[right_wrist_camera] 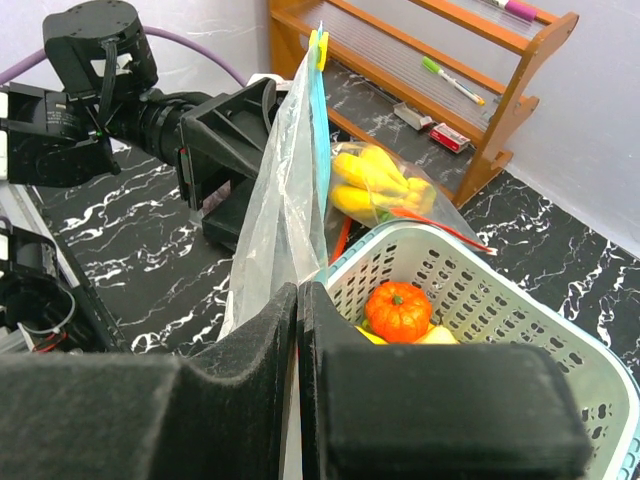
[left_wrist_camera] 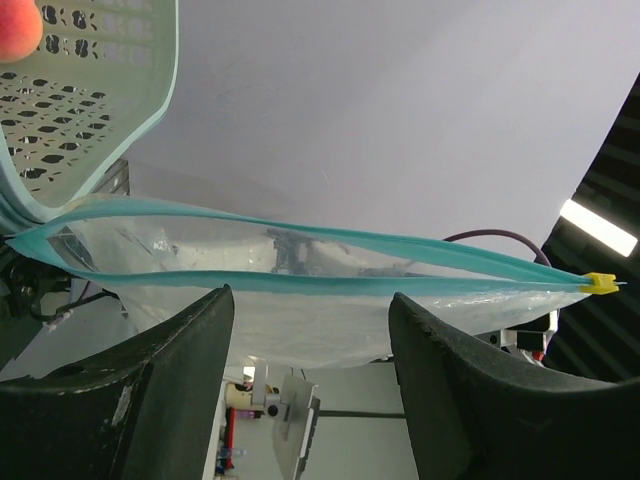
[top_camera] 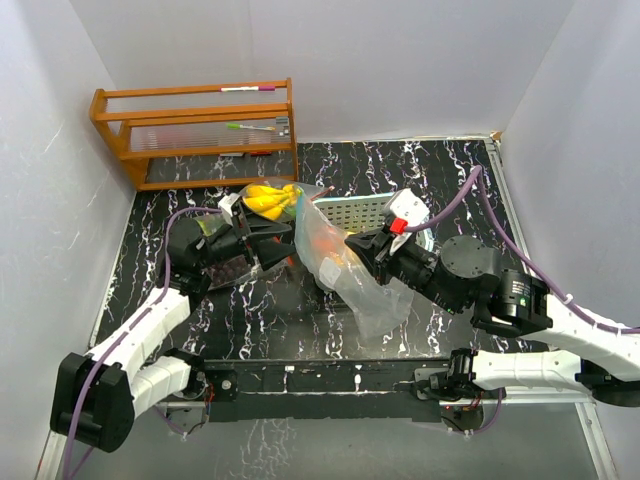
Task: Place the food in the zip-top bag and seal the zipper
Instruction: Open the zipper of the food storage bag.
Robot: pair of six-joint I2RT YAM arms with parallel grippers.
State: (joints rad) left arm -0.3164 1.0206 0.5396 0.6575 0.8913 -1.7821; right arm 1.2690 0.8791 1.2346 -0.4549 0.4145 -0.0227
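The clear zip-top bag (top_camera: 345, 265) hangs upright between the two arms, its teal zipper strip (left_wrist_camera: 300, 285) running across the left wrist view with a yellow slider (left_wrist_camera: 600, 283) at one end. My right gripper (right_wrist_camera: 300, 295) is shut on the bag's edge (right_wrist_camera: 280, 200). My left gripper (left_wrist_camera: 312, 300) is open, its fingertips just short of the zipper strip with nothing held. An orange toy fruit (right_wrist_camera: 398, 310) lies in the pale green basket (right_wrist_camera: 520, 330). Yellow bananas (right_wrist_camera: 370, 180) sit inside a second clear bag beside it.
A wooden rack (top_camera: 200, 130) with pens stands at the back left. The basket (top_camera: 365, 212) sits behind the bag, close to my right gripper (top_camera: 352, 243). White walls close in the black marbled table (top_camera: 200, 320) on three sides.
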